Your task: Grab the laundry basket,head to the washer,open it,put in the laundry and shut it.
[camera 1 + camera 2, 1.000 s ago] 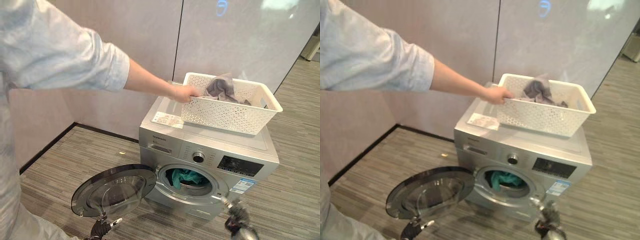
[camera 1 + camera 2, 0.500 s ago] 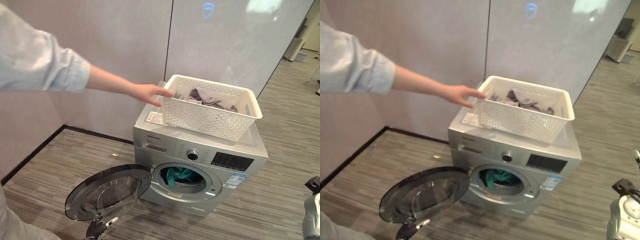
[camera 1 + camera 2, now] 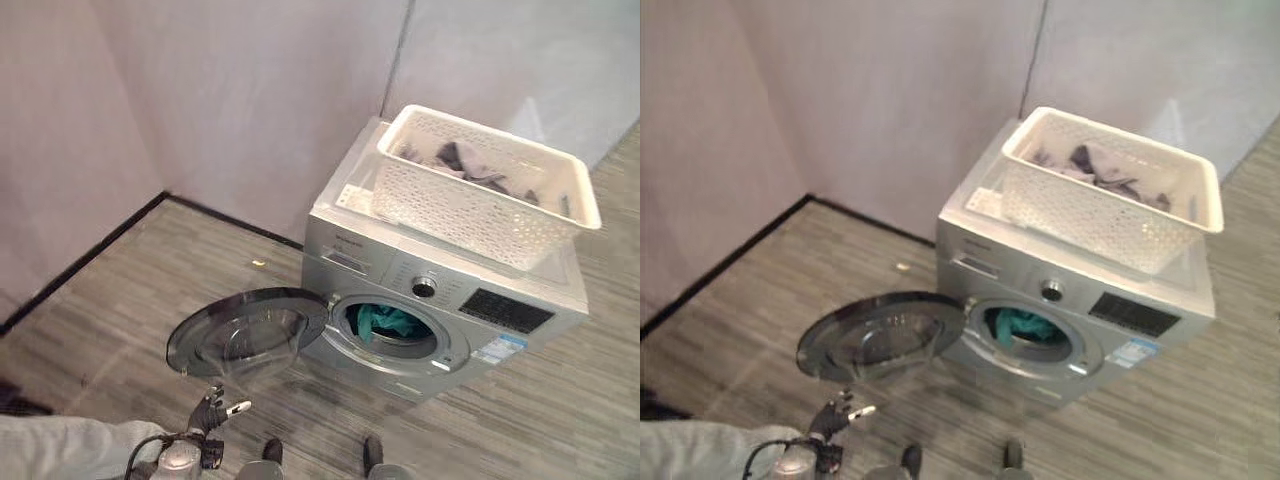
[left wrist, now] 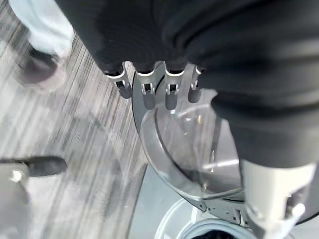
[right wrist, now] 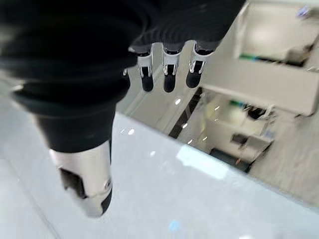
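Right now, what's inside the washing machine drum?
Through the washer's open door, a teal cloth shows in the drum. Whatever lies deeper behind it is hidden.

no legible text, washer [image 3: 440, 300] labels and display too small to read

White laundry basket [image 3: 487, 195] rests atop the silver washer [image 3: 440, 300].
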You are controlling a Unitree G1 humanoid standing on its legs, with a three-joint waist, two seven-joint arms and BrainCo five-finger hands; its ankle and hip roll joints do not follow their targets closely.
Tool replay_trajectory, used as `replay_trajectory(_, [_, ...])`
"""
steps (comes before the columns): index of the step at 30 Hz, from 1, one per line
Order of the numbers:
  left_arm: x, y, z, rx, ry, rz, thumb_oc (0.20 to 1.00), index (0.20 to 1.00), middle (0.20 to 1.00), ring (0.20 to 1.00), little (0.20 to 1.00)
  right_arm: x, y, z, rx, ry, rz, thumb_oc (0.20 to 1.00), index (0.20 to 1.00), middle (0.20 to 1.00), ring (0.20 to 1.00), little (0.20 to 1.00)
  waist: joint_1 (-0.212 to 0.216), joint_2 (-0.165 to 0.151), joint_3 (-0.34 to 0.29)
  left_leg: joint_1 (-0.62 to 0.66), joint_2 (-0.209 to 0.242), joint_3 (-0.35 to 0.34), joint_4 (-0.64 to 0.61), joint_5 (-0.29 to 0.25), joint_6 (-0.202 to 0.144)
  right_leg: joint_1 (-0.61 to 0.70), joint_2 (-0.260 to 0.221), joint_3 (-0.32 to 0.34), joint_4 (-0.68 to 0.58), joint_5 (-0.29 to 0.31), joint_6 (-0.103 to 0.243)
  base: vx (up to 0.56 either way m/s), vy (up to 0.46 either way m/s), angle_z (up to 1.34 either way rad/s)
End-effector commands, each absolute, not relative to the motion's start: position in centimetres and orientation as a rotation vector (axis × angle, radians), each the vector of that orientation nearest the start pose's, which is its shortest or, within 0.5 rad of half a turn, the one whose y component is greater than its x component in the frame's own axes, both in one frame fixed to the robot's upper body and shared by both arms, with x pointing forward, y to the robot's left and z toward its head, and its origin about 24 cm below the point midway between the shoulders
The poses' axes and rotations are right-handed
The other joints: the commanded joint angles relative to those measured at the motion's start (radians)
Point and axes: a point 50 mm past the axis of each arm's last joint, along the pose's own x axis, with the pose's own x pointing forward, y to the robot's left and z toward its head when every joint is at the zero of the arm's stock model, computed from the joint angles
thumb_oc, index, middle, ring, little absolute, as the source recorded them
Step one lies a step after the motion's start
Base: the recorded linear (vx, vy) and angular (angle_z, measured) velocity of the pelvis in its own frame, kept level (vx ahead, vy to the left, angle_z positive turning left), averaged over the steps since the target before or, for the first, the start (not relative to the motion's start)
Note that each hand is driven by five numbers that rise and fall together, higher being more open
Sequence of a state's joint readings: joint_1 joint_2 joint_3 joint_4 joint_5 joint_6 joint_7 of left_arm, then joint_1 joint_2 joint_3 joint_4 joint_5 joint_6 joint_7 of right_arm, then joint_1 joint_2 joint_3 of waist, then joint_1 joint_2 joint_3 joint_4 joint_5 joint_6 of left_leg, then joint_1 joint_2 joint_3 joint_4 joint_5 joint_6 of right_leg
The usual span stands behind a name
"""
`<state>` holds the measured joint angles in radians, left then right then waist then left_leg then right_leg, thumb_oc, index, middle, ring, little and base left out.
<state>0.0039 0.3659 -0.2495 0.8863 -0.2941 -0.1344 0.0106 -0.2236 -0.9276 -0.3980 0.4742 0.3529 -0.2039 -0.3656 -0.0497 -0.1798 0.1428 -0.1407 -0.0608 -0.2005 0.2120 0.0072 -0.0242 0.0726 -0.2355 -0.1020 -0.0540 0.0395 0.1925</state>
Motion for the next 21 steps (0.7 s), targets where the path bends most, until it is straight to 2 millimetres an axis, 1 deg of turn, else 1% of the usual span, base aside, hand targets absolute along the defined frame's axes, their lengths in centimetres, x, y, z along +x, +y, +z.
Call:
replay_trajectory(1, [16.1,23.0,-11.2,0.19,0.724,-0.027,1.0,1.0,1.0,1.0,1.0,24.1,-42.0,25.0,-0.474,-0.463,-0.788,1.0,1.0,1.0,1.0,1.0,0.025,0.092,-0.031,0.237,0.029,0.019,-0.149,-0.177,0.035,-0.227,-0.044,0.057,-0.022,0.183,0.031,0.18,-0.28,0.39])
replay_trajectory(2, [16.0,23.0,-11.3,0.193,0.73,-0.032,1.0,1.0,1.0,1.0,1.0,24.7,-42.2,25.5,-0.435,-0.447,-0.738,1.0,1.0,1.0,1.0,1.0,0.018,0.066,-0.03,0.248,0.026,0.0,-0.15,-0.178,0.027,-0.236,-0.055,0.092,-0.014,0.214,0.039,0.08,-0.152,0.1])
replay_trajectory(4, [16.0,23.0,-11.3,0.191,0.73,-0.03,1.0,1.0,1.0,1.0,1.0,24.8,-42.2,25.6,-0.435,-0.448,-0.734,1.0,1.0,1.0,1.0,1.0,0.016,0.067,-0.029,0.249,0.026,0.001,-0.151,-0.177,0.027,-0.235,-0.055,0.092,-0.014,0.214,0.039,0.11,-0.14,0.07])
replay_trajectory(5, [15.7,23.1,-11.5,0.182,0.748,-0.023,1.0,1.0,1.0,1.0,1.0,24.9,-42.7,25.3,-0.439,-0.393,-0.705,1.0,1.0,1.0,1.0,1.0,0.014,0.05,-0.04,0.272,0.041,-0.007,-0.164,-0.193,0.016,-0.214,-0.044,0.112,-0.022,0.203,0.044,0.18,-0.218,0.08])
replay_trajectory(6, [15.2,23.2,-11.8,0.17,0.764,-0.009,1.0,1.0,1.0,1.0,1.0,25.1,-42.9,25.4,-0.451,-0.365,-0.691,1.0,1.0,1.0,1.0,1.0,0.011,0.03,-0.047,0.283,0.039,-0.008,-0.181,-0.186,0.01,-0.207,-0.046,0.126,-0.014,0.221,0.05,0.35,-0.442,0.1])
replay_trajectory(7, [14.2,23.5,-12.5,0.152,0.81,0.026,1.0,1.0,1.0,1.0,1.0,25.3,-42.4,25.2,-0.482,-0.326,-0.596,1.0,1.0,1.0,1.0,1.0,-0.001,0.015,-0.066,0.318,0.081,-0.018,-0.208,-0.187,-0.01,-0.2,-0.011,0.141,0.0,0.178,0.047,0.31,-0.415,-0.03])
replay_trajectory(8, [13.7,23.6,-12.7,0.144,0.827,0.034,1.0,1.0,1.0,1.0,1.0,25.2,-42.5,25.1,-0.489,-0.315,-0.579,1.0,1.0,1.0,1.0,1.0,-0.004,0.018,-0.073,0.334,0.11,-0.022,-0.217,-0.187,-0.019,-0.199,0.014,0.14,0.017,0.158,0.039,0.27,-0.331,-0.01])
replay_trajectory(9, [13.7,23.5,-12.7,0.144,0.827,0.033,1.0,1.0,1.0,1.0,1.0,25.2,-42.5,25.1,-0.489,-0.315,-0.579,1.0,1.0,1.0,1.0,1.0,-0.004,0.022,-0.072,0.338,0.116,-0.022,-0.221,-0.188,-0.021,-0.199,0.019,0.138,0.02,0.155,0.037,0.22,-0.337,0.03])
replay_trajectory(10, [12.5,23.7,-13.2,0.123,0.866,0.055,1.0,1.0,1.0,1.0,1.0,25.5,-41.9,25.4,-0.517,-0.304,-0.507,1.0,1.0,1.0,1.0,1.0,-0.005,0.018,-0.086,0.339,0.169,-0.022,-0.226,-0.176,-0.045,-0.203,0.055,0.11,0.046,0.104,0.016,0.12,-0.239,0.12])
replay_trajectory(11, [12.5,23.7,-13.2,0.122,0.866,0.055,1.0,1.0,1.0,1.0,1.0,25.5,-41.8,25.5,-0.517,-0.304,-0.506,1.0,1.0,1.0,1.0,1.0,-0.007,0.021,-0.087,0.339,0.172,-0.023,-0.228,-0.176,-0.046,-0.204,0.057,0.108,0.047,0.102,0.015,0.2,-0.478,0.27])
replay_trajectory(12, [12.0,23.6,-13.7,0.116,0.897,0.059,1.0,1.0,1.0,1.0,1.0,25.9,-41.9,26.0,-0.59,-0.244,-0.466,1.0,1.0,1.0,1.0,1.0,-0.013,0.017,-0.098,0.318,0.23,-0.006,-0.229,-0.151,-0.069,-0.193,0.088,0.071,0.06,0.046,-0.006,0.11,-0.312,0.26])
replay_trajectory(13, [12.3,23.3,-13.7,0.11,0.892,0.046,1.0,1.0,1.0,1.0,1.0,25.8,-42.1,26.9,-0.657,-0.216,-0.461,1.0,1.0,1.0,1.0,1.0,-0.025,0.015,-0.1,0.286,0.251,0.037,-0.208,-0.114,-0.076,-0.184,0.087,0.043,0.065,0.03,-0.01,0.13,-0.369,0.34])
replay_trajectory(14, [12.7,23.1,-13.5,0.105,0.884,0.029,1.0,1.0,1.0,1.0,1.0,25.6,-42.4,27.4,-0.728,-0.176,-0.459,1.0,1.0,1.0,1.0,1.0,-0.037,0.008,-0.101,0.254,0.262,0.123,-0.174,-0.101,-0.067,-0.173,0.075,0.009,0.062,0.022,-0.011,0.05,-0.124,0.35])
replay_trajectory(15, [12.7,23.1,-13.5,0.105,0.884,0.03,1.0,1.0,1.0,1.0,1.0,25.6,-42.4,27.4,-0.728,-0.176,-0.459,1.0,1.0,1.0,1.0,1.0,-0.038,0.008,-0.102,0.253,0.262,0.123,-0.174,-0.1,-0.066,-0.174,0.075,0.009,0.063,0.022,-0.011,0.04,-0.13,0.56])
replay_trajectory(16, [13.2,22.8,-13.4,0.108,0.876,0.004,1.0,1.0,1.0,1.0,1.0,25.5,-42.6,28.0,-0.783,-0.141,-0.463,1.0,1.0,1.0,1.0,1.0,-0.048,0.001,-0.097,0.233,0.284,0.244,-0.138,-0.092,-0.06,-0.164,0.063,-0.023,0.062,0.019,-0.011,0.01,-0.127,0.57])
replay_trajectory(17, [13.8,22.5,-13.2,0.109,0.862,-0.023,1.0,1.0,1.0,1.0,1.0,25.4,-42.9,29.0,-0.825,-0.124,-0.475,1.0,1.0,1.0,1.0,1.0,-0.062,0.001,-0.094,0.228,0.314,0.415,-0.115,-0.086,-0.054,-0.146,0.06,-0.057,0.051,0.014,-0.015,0.01,-0.128,0.5])
replay_trajectory(18, [13.7,22.5,-13.2,0.107,0.862,-0.022,1.0,1.0,1.0,1.0,1.0,25.6,-42.8,29.1,-0.826,-0.126,-0.473,1.0,1.0,1.0,1.0,1.0,-0.061,0.003,-0.093,0.23,0.315,0.418,-0.115,-0.086,-0.055,-0.146,0.061,-0.054,0.051,0.015,-0.015,0.01,-0.08,0.73])
replay_trajectory(19, [13.8,22.5,-13.1,0.111,0.851,-0.028,1.0,1.0,1.0,1.0,1.0,25.9,-42.8,28.9,-0.825,-0.111,-0.467,1.0,1.0,1.0,1.0,1.0,-0.058,0.008,-0.092,0.23,0.33,0.441,-0.108,-0.056,-0.068,-0.141,0.071,-0.052,0.042,0.017,-0.018,0.07,-0.096,0.86])
replay_trajectory(20, [14.1,22.2,-12.8,0.116,0.825,-0.052,1.0,1.0,1.0,1.0,1.0,26.9,-42.4,28.8,-0.816,-0.089,-0.442,1.0,1.0,1.0,1.0,1.0,-0.033,0.021,-0.083,0.229,0.308,0.373,-0.126,-0.089,-0.064,-0.128,0.088,-0.031,0.028,0.01,-0.025,0.12,-0.136,0.74])
replay_trajectory(21, [14.4,21.9,-12.7,0.122,0.815,-0.079,1.0,1.0,1.0,1.0,1.0,27.2,-42.4,29.1,-0.803,-0.076,-0.43,1.0,1.0,1.0,1.0,1.0,-0.043,0.021,-0.093,0.218,0.308,0.369,-0.154,-0.078,-0.071,-0.124,0.082,-0.044,0.019,0.012,-0.03,0.11,-0.114,0.39])
